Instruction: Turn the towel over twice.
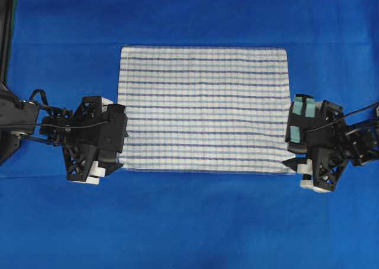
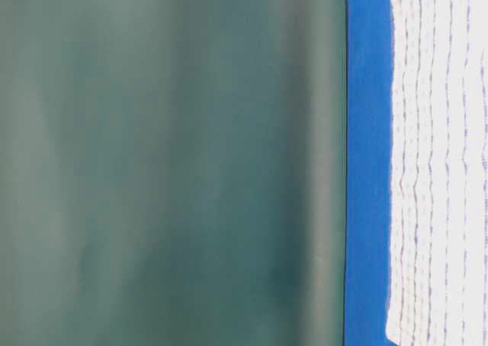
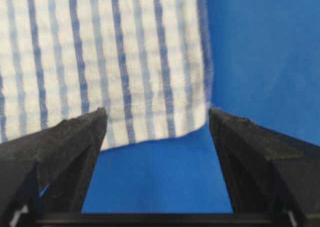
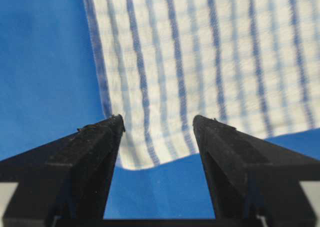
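Towel (image 1: 204, 109) lies flat and spread on the blue bench (image 1: 189, 221), centre of the overhead frame, stripes running left-right. Left end effector (image 1: 118, 140) sits at the towel's lower-left corner, overlapping that edge in the overhead view. In the left wrist view its fingers (image 3: 75, 142) stand wide apart, nothing between them, towel corner (image 3: 195, 122) lying flat on the bench just beyond the tips. Right end effector (image 1: 293, 141) is at the lower-right corner, fingers (image 4: 220, 147) also spread apart and empty, towel corner (image 4: 132, 159) beyond them. In the table-level view the towel (image 2: 438, 163) lies flat along the right side of the frame.
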`<move>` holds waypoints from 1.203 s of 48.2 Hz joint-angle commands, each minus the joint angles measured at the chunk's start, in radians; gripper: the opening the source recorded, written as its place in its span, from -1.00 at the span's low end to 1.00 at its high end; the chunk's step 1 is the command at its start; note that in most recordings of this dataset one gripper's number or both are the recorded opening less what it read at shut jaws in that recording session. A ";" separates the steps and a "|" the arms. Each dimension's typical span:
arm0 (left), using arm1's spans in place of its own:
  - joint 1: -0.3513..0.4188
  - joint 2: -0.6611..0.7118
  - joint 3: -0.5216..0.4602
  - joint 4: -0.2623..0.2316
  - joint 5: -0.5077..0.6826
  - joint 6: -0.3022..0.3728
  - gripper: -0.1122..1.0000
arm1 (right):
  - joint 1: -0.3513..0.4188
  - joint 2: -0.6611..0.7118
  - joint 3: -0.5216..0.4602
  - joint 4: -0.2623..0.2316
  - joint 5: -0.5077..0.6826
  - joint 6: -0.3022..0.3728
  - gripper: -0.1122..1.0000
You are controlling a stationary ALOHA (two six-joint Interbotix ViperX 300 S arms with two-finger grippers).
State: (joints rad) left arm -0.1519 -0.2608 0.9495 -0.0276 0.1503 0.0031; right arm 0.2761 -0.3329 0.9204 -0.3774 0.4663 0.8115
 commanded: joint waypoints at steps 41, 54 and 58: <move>0.114 -0.603 0.014 0.003 0.037 0.014 0.54 | -0.037 -0.629 -0.037 -0.350 0.206 -0.009 0.32; 0.161 -0.755 0.092 0.003 0.040 0.015 0.54 | -0.037 -0.810 0.035 -0.391 0.261 -0.009 0.26; 0.178 -0.804 0.127 0.005 0.040 0.015 0.54 | -0.037 -0.862 0.069 -0.393 0.273 -0.009 0.25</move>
State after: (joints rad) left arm 0.0092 -1.0308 1.0661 -0.0261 0.1948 0.0169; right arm 0.2393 -1.1597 0.9787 -0.7624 0.7332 0.8038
